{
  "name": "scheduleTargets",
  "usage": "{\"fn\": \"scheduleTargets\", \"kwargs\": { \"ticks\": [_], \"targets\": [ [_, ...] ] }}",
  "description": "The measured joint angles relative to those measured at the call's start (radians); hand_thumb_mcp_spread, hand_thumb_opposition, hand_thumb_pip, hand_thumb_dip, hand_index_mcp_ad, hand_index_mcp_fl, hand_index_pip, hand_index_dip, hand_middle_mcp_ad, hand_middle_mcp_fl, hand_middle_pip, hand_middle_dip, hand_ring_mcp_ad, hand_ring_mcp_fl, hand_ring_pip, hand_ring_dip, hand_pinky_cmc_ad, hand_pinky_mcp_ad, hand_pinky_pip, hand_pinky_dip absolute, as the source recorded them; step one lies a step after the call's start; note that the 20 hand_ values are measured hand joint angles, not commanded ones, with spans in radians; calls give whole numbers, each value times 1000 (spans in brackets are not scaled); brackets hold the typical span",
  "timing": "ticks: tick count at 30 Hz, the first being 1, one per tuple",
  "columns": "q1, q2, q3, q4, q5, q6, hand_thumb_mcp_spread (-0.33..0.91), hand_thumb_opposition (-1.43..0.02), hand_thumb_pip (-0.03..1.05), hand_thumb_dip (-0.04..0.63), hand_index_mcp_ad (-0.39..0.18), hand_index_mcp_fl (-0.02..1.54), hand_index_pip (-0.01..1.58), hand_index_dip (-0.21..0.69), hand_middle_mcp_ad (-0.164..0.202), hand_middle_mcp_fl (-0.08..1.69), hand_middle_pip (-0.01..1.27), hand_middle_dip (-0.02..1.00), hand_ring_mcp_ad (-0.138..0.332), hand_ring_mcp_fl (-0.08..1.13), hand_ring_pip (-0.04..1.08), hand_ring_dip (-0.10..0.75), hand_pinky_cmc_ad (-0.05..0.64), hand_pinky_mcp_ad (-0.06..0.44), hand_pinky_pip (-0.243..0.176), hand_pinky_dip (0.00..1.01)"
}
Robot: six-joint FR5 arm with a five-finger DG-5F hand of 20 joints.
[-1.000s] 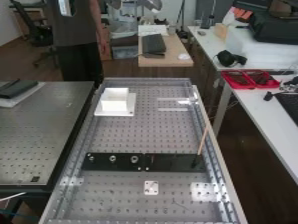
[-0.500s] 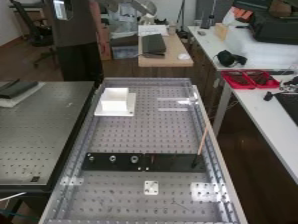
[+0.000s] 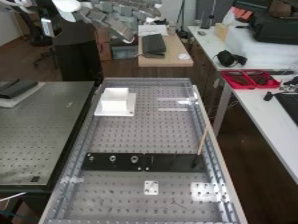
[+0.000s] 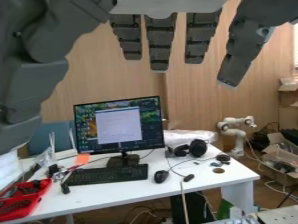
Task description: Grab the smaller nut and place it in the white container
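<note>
OK, high view first. The hand (image 3: 120, 16) is way up past the bench's far edge, toward the upper left, well apart from the parts, on the end of the white arm (image 3: 66, 6). Its fingers are stretched out, so I'd call it open. The smaller nut (image 3: 91, 159) is sitting on the flat black bar (image 3: 102, 161), right by the bar's left end. Going along the bar toward its right end you get the larger nut (image 3: 113, 159), then the bearing (image 3: 134, 159), all in a neat row. There's also a thin wooden stick (image 3: 203, 140) tilted up near the bar's right end. The white container (image 3: 115, 102) is on a white base plate (image 3: 130, 112) near the far left corner of the metal bench (image 3: 126, 135). A small white plate with holes (image 3: 151, 188) lies between the bar and the bench's near edge. Off to the right, red trays (image 3: 237, 79) are on a side table.

Wrist view: the hand's dark grey fingers (image 4: 159, 42) hang down pretty much straight with gaps between them, so yeah, open here too. Behind them is a white desk (image 4: 149, 192) with a monitor (image 4: 151, 125) near its back edge, a keyboard (image 4: 110, 174) in front of that and a mouse (image 4: 161, 176) just beside the keyboard. Black headphones (image 4: 198, 148) are on the desk too, and there's a little white robot arm (image 4: 236, 132) beyond it.
</note>
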State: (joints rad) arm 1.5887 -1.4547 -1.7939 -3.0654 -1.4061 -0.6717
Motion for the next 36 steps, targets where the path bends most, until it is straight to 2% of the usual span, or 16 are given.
{"fn": "scheduleTargets", "kwargs": {
  "ticks": [3,12,16,19,26,32,36],
  "targets": [
    [18,17,-31,9,40,4,265,-688,379,51,-17,40,82,155,68,122,138,229,161,0,93,112,435,344,-105,518],
    [70,55,-125,52,164,23,265,-691,398,82,-17,58,99,154,72,120,134,229,161,0,94,112,435,347,-105,529],
    [75,68,-173,81,187,35,265,-691,412,79,-21,58,99,145,72,120,138,227,161,0,94,112,435,347,-105,529],
    [65,74,-194,92,183,37,265,-691,463,87,-23,58,101,140,72,120,134,227,164,0,94,112,435,347,-105,529],
    [-2,83,-259,127,131,42,297,-712,463,112,-38,101,101,126,72,122,134,227,164,0,94,112,431,347,-105,529],
    [-48,86,-321,182,90,35,305,-709,482,110,-40,122,211,126,72,122,134,227,162,0,94,112,435,347,-105,529],
    [-73,74,-359,224,64,34,309,-730,482,126,-45,127,340,113,68,119,138,227,162,0,94,112,435,347,-105,529]
  ]
}}
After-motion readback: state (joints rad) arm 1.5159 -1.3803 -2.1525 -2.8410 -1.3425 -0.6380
